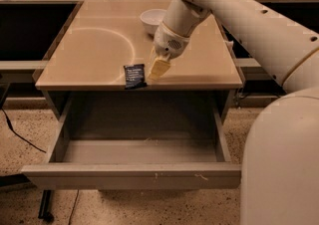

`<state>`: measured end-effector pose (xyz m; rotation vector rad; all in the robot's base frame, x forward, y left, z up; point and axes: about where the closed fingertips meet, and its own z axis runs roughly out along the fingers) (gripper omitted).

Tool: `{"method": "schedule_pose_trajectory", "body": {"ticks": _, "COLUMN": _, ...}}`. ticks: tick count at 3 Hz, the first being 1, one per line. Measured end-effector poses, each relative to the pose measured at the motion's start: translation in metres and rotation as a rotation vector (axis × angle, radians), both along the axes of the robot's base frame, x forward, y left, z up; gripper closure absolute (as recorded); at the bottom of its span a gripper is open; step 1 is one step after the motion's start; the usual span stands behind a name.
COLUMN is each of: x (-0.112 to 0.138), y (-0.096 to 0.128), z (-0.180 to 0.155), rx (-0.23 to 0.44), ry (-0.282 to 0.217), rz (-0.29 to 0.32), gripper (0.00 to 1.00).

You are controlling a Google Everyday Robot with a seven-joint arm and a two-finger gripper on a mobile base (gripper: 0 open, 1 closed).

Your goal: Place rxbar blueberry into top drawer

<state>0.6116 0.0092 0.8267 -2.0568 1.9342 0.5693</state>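
Note:
The rxbar blueberry point(134, 75), a small flat dark wrapper with white print, lies on the tabletop near its front edge. My gripper point(157, 69) hangs just to the right of the bar, its yellowish fingers point(159, 67) low over the table and close beside the wrapper, not holding it. The top drawer point(134, 175) stands pulled out wide below the table's front edge, its inside bare.
A white bowl point(152, 20) sits at the back middle of the beige table point(89, 45). My white arm reaches in from the upper right and fills the right side. Dark cables trail on the speckled floor at the left.

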Motion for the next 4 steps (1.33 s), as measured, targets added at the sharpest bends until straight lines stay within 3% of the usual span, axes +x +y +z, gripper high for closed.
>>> {"method": "schedule_pose_trajectory", "body": {"ticks": 1, "x": 0.003, "y": 0.0, "z": 0.003, "rx": -0.004, "ry": 0.005, "rz": 0.013, "gripper": 0.12}}
{"method": "schedule_pose_trajectory", "body": {"ticks": 2, "x": 0.004, "y": 0.001, "z": 0.006, "rx": -0.005, "ry": 0.015, "rz": 0.023, "gripper": 0.0}}
{"method": "schedule_pose_trajectory", "body": {"ticks": 3, "x": 0.004, "y": 0.001, "z": 0.007, "rx": -0.005, "ry": 0.015, "rz": 0.023, "gripper": 0.0}}
{"method": "schedule_pose_trajectory", "body": {"ticks": 4, "x": -0.002, "y": 0.021, "z": 0.006, "rx": 0.03, "ry": -0.013, "rz": 0.035, "gripper": 0.0}}
